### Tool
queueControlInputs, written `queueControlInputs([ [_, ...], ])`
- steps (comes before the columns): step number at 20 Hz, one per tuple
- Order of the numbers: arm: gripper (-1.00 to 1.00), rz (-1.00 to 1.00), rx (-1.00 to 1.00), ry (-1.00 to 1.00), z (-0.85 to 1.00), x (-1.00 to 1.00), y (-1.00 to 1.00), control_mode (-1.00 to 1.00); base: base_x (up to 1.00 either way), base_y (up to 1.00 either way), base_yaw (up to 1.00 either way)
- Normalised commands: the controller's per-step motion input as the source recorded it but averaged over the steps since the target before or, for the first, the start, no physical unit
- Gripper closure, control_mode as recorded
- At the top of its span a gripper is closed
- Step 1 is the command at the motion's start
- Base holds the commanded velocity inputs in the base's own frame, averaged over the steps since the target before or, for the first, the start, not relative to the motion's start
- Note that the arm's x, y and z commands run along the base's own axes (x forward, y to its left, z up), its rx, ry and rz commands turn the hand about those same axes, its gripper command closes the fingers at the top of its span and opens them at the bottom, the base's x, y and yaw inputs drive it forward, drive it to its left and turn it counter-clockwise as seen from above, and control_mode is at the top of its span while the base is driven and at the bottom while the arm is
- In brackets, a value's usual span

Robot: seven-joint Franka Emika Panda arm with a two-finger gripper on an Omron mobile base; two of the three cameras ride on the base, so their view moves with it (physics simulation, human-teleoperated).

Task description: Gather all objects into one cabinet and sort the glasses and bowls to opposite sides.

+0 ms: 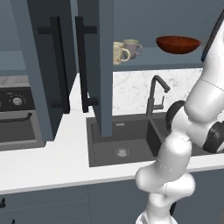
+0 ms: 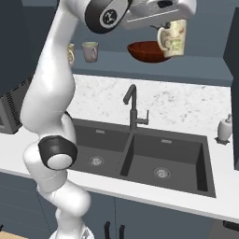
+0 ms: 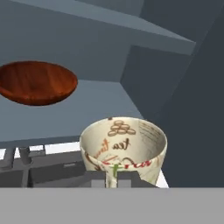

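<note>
My tool [image 3: 111, 178] is clamped narrow on the printed mug's [image 3: 124, 148] rim. I read "tea" inside it.

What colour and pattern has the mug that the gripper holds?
Cream mug with brown printed drawings and writing, clearest in the hand view.

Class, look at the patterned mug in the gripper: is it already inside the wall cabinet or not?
Not inside: the gripper holds the mug by its rim, hanging before the shelf.
</note>
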Motion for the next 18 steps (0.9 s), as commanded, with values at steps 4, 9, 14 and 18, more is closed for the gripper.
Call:
queueControlInputs([
  [4, 1.0, 0.44, 0.01, 0.0, 0.21, -0.88, 0.88, -1.0, 0.0, 0.0, 0.0],
  [9, 1.0, 0.5, 0.14, 0.0, 0.0, -0.53, 0.89, -1.0, 0.0, 0.0, 0.0],
  [14, 1.0, 0.23, 0.16, 0.01, 0.41, -0.6, 1.0, -1.0, 0.0, 0.0, 0.0],
  [18, 1.0, 0.04, 0.25, 0.0, 0.74, -0.29, 1.0, -1.0, 0.0, 0.0, 0.0],
])
